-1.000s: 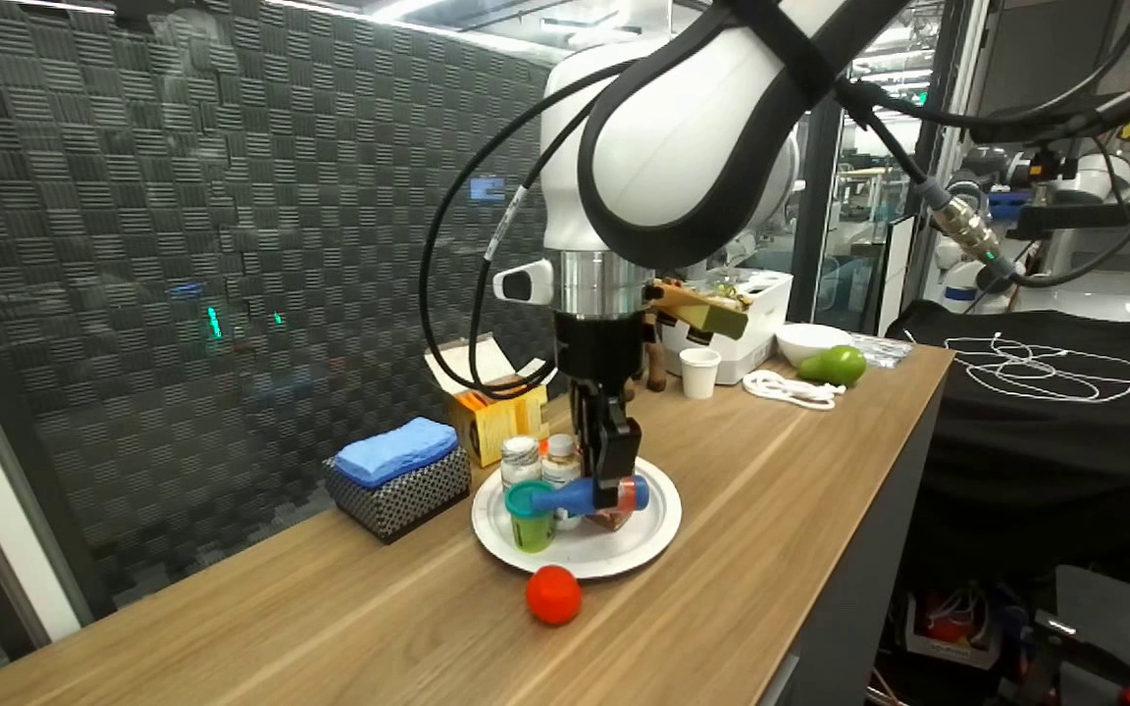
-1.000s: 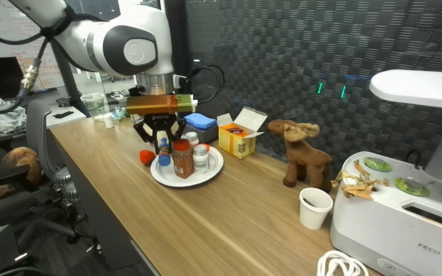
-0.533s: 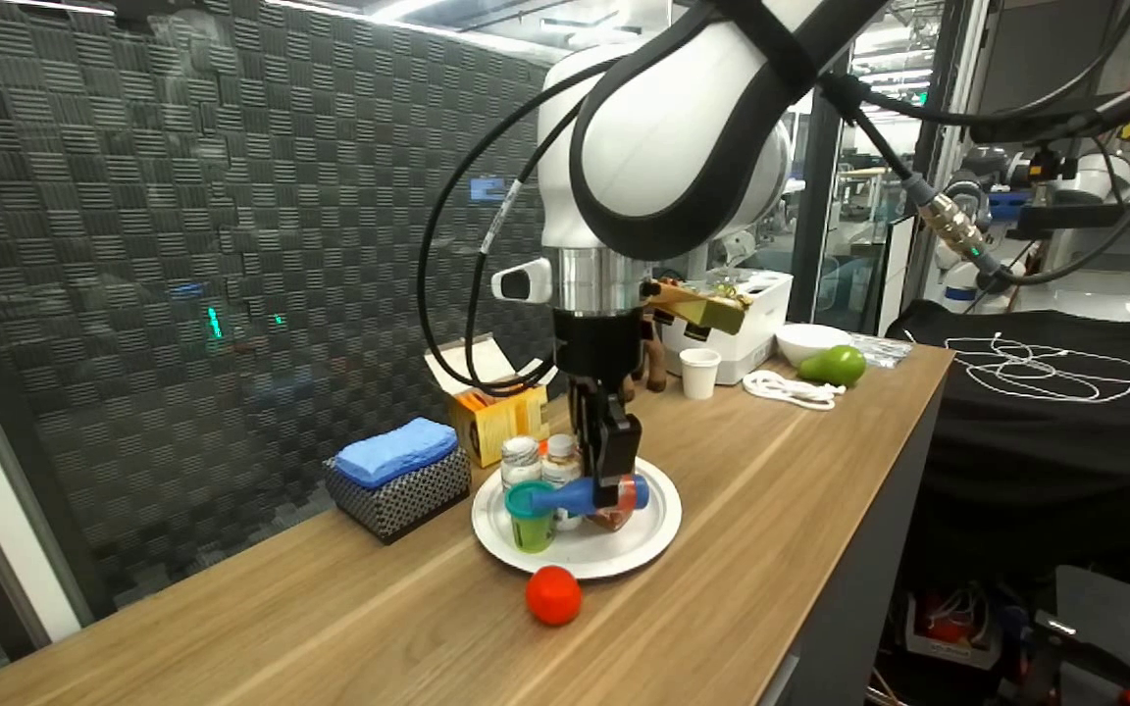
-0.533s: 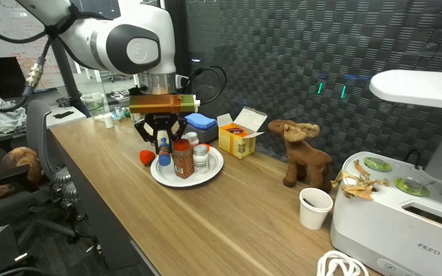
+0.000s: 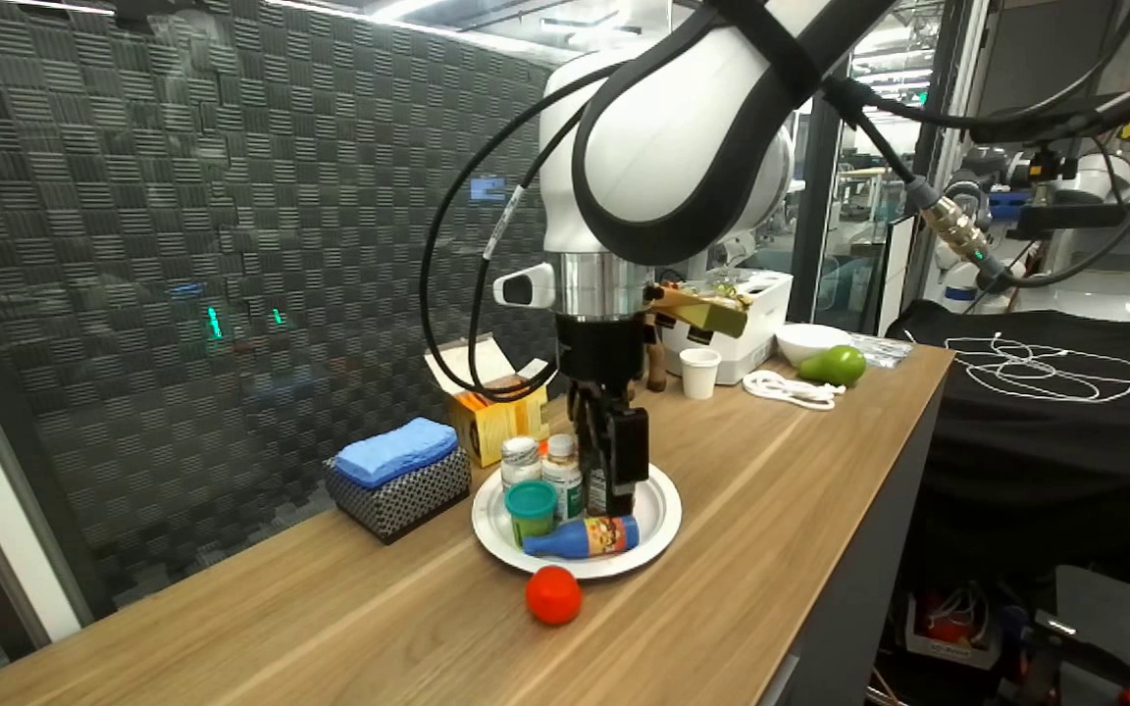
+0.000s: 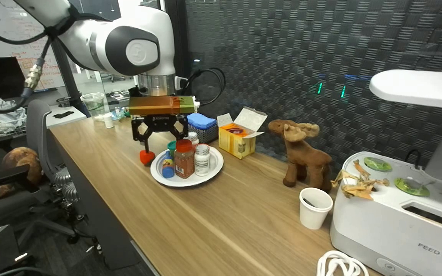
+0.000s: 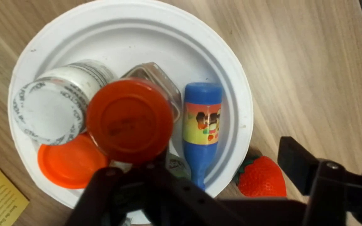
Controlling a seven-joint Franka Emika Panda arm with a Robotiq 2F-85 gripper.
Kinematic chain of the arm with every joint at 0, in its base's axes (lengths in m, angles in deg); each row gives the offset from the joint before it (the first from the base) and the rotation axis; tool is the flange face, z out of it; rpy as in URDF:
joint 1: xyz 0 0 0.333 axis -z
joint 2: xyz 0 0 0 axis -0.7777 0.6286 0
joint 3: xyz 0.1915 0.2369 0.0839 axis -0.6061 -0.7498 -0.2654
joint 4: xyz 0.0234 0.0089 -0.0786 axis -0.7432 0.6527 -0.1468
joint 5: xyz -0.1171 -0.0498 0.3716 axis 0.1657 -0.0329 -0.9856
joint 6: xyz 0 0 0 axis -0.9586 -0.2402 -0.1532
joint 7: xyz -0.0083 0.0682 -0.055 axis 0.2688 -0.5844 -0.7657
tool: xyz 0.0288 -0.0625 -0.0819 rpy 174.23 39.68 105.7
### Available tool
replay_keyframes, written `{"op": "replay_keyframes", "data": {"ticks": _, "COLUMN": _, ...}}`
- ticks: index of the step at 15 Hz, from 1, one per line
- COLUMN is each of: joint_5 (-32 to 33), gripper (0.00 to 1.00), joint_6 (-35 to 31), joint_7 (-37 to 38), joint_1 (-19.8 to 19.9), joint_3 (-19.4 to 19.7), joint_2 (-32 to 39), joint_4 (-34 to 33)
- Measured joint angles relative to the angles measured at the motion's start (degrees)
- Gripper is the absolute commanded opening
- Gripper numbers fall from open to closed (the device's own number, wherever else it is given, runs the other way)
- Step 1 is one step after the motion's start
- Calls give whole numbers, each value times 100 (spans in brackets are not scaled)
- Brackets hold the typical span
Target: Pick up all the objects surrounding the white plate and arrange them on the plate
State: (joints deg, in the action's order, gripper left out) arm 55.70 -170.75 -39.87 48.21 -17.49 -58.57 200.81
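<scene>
In an exterior view, the wood-grained counter (image 5: 330,628) bore a white plate (image 5: 665,512), a strawberry (image 5: 553,595) just beside its near rim. To the left sat a patterned box (image 5: 410,500) and a yellow box (image 5: 501,428); toward the far right, a plush moose (image 6: 307,158), paper cup (image 5: 699,375), white planter (image 5: 769,312), white cord (image 5: 789,389), green fruit (image 5: 840,366) and white bowl (image 5: 812,341).

One round white plate (image 7: 130,40); on it, two white-capped bottles (image 5: 521,471), one red-lidded brown jar (image 6: 184,163), one teal-lidded green tub (image 5: 532,510), one round orange lid (image 7: 71,161), one blue bottle (image 7: 201,125) (picture-labelled); one red strawberry (image 7: 260,179).
</scene>
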Motion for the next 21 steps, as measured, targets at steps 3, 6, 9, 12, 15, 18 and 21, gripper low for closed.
{"op": "replay_keyframes", "data": {"ticks": 3, "joint_5": 0, "gripper": 100, "joint_6": 10, "joint_7": -16, "joint_1": 0, "joint_3": 0, "joint_2": -2, "joint_4": 6}}
{"op": "replay_keyframes", "data": {"ticks": 6, "joint_5": 2, "gripper": 100, "joint_6": 94, "joint_7": 15, "joint_1": -4, "joint_3": -2, "joint_2": -62, "joint_4": -15}}
{"op": "replay_keyframes", "data": {"ticks": 9, "joint_5": 2, "gripper": 100, "joint_6": 290, "joint_7": 158, "joint_1": -37, "joint_3": -5, "joint_2": -180, "joint_4": -121}}
{"op": "replay_keyframes", "data": {"ticks": 12, "joint_5": 157, "gripper": 100, "joint_6": 676, "joint_7": 923, "joint_1": -176, "joint_3": 2, "joint_2": -250, "joint_4": -336}}
{"op": "replay_keyframes", "data": {"ticks": 15, "joint_5": 539, "gripper": 100, "joint_6": 812, "joint_7": 2273, "joint_1": -504, "joint_3": 114, "joint_2": -273, "joint_4": -443}}
{"op": "replay_keyframes", "data": {"ticks": 18, "joint_5": 772, "gripper": 100, "joint_6": 828, "joint_7": 3597, "joint_1": -752, "joint_3": 113, "joint_2": -273, "joint_4": -430}}
{"op": "replay_keyframes", "data": {"ticks": 21, "joint_5": 769, "gripper": 100, "joint_6": 957, "joint_7": 4794, "joint_1": -935, "joint_3": 72, "joint_2": -273, "joint_4": -398}}
